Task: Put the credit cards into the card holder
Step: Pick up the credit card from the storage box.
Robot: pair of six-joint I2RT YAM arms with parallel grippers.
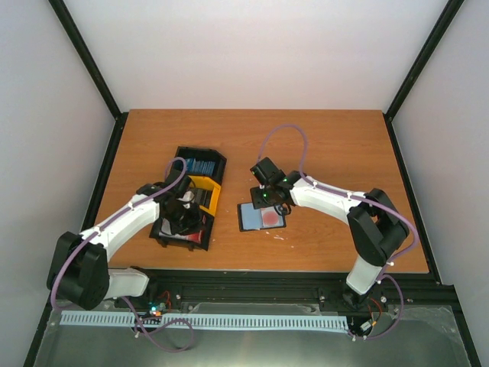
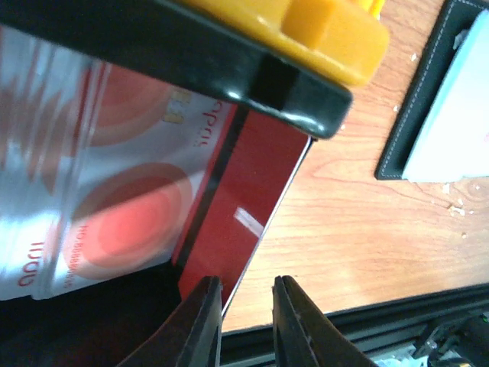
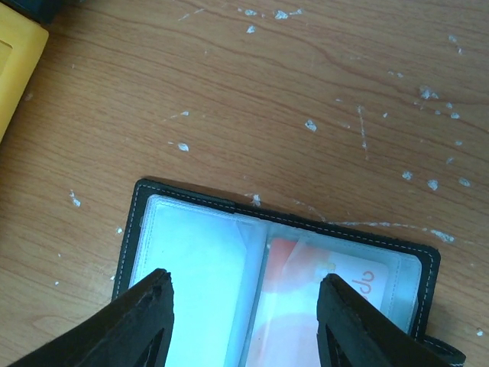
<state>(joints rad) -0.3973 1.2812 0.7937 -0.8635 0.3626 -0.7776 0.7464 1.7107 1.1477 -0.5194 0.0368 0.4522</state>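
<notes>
Nearest the left wrist camera, the left end effector (image 2: 247, 281) has its fingers (image 2: 202, 325) drawn almost together, with only a thin gap showing the tabletop (image 2: 359, 229). A dark red card (image 2: 244, 206) with a small white stripe slants down so that its lower corner meets the inner face of the left finger. The view is too close to tell whether the card is actually pinched. Beside it, white cards with red blotches (image 2: 122, 222) lie overlapped and blurred under the rim of a black bin (image 2: 252, 69). A yellow bin (image 2: 321, 30) sits just past that rim.

From above, this end effector hangs over the near end of a row of bins on the left half of the tabletop. The far black bin holds blue cards (image 1: 202, 164).

The right end effector (image 3: 244, 279) is spread wide, with one finger (image 3: 145, 325) over each half of the wallet (image 3: 137, 222). The wallet lies open and flat near the middle of the tabletop, right of the bins and apart from them. Its inside shows clear pockets edged with white stitching. The left pocket looks pale blue. In the right pocket sits a white card with a red blotch (image 3: 336, 290). White crumbs are scattered on the wood beyond the wallet.
</notes>
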